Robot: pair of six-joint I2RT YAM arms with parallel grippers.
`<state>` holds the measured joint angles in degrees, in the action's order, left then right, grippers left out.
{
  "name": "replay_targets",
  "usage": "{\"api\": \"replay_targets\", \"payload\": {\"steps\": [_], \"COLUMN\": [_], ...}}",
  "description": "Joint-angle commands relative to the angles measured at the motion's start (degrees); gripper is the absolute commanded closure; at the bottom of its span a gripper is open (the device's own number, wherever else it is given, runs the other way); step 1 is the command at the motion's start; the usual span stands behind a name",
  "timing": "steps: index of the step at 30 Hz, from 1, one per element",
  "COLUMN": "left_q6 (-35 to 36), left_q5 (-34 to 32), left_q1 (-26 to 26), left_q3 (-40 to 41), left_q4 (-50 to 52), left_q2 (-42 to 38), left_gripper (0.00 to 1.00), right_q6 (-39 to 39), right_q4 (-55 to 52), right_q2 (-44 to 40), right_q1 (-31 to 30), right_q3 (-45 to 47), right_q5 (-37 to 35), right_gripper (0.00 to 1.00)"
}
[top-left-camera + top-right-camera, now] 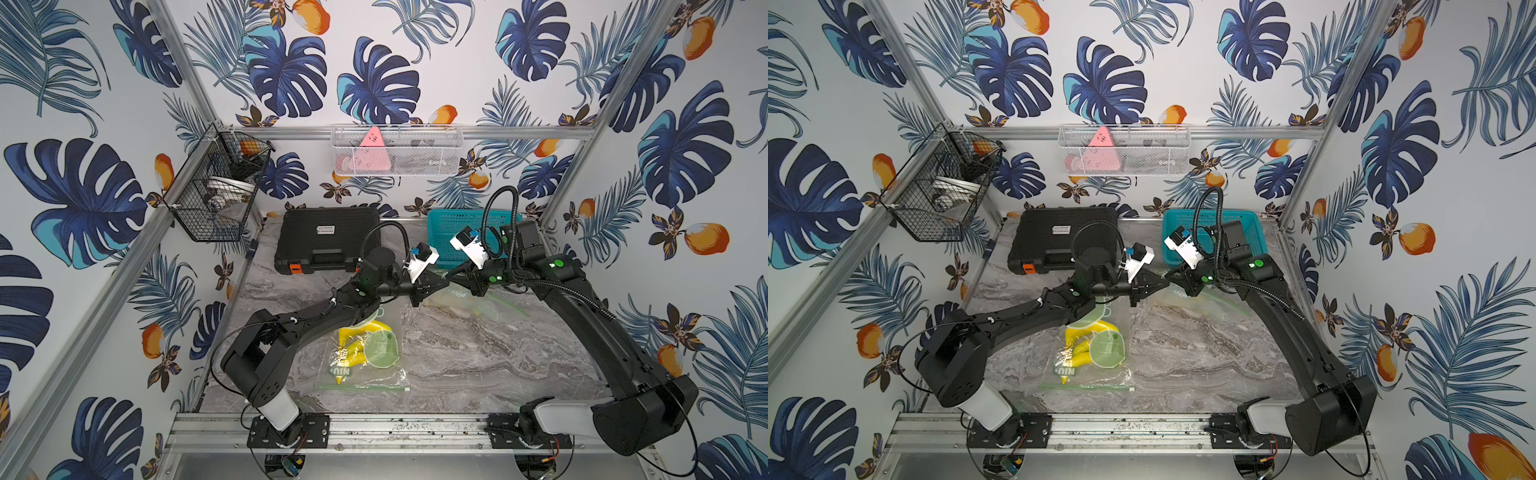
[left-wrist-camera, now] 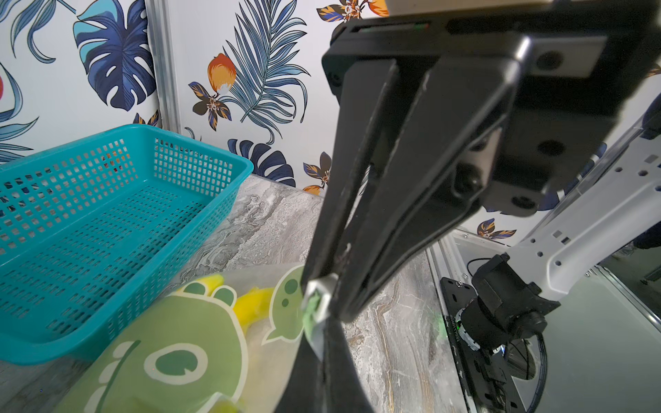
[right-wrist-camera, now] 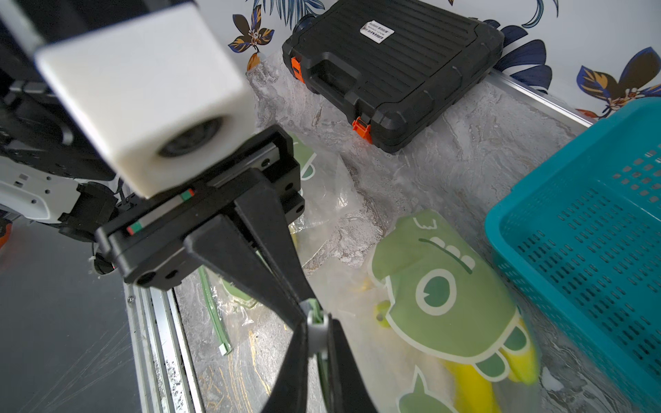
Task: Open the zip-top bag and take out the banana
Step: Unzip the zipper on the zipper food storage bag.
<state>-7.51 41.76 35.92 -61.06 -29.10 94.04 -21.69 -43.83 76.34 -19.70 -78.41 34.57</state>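
Left claw (image 1: 443, 284), right claw (image 1: 454, 277), both pinched closed, tips meeting

A black case (image 1: 328, 239) (image 1: 1059, 237) (image 3: 393, 64) with orange latches lies shut at the far left of the marble table (image 1: 478, 353). A teal basket (image 1: 457, 212) (image 1: 1246, 214) (image 2: 143, 129) (image 3: 572, 250) sits at the far right, well apart from the case. A black wire basket (image 1: 216, 195) hangs on the left wall, its contents unclear. A white mesh basket (image 1: 415, 166) on the far wall holds a pink triangle (image 1: 371, 151).
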Motion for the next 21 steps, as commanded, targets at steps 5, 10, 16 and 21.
{"api": "replay_targets", "payload": {"steps": [5, 10, 16, 21], "left_q6": [0.4, 4.2, 7.2, 6.0], "left_q5": [-0.2, -3.3, -5.4, 0.8], "left_q1": [-0.2, -0.7, -3.7, -4.0], "left_q3": [-0.7, -1.1, -1.3, -1.0], "left_q4": [-1.6, 5.0, 11.9, 9.8], "left_q2": [-0.5, -3.6, -8.7, -6.9], "left_gripper": [1.00, 0.77, 0.69, 0.69], "right_q6": [-0.5, -1.2, -1.2, -1.1], "right_q4": [-2.1, -3.3, -2.7, -2.9], "right_q2": [0.0, -0.2, -1.4, -0.8], "right_q1": [0.0, 0.0, 0.0, 0.0], "right_q3": [-0.8, -1.1, 0.9, -0.7], "right_q5": [0.9, -0.9, -2.7, -2.0], "right_gripper": [0.92, 0.93, 0.93, 0.93]}}
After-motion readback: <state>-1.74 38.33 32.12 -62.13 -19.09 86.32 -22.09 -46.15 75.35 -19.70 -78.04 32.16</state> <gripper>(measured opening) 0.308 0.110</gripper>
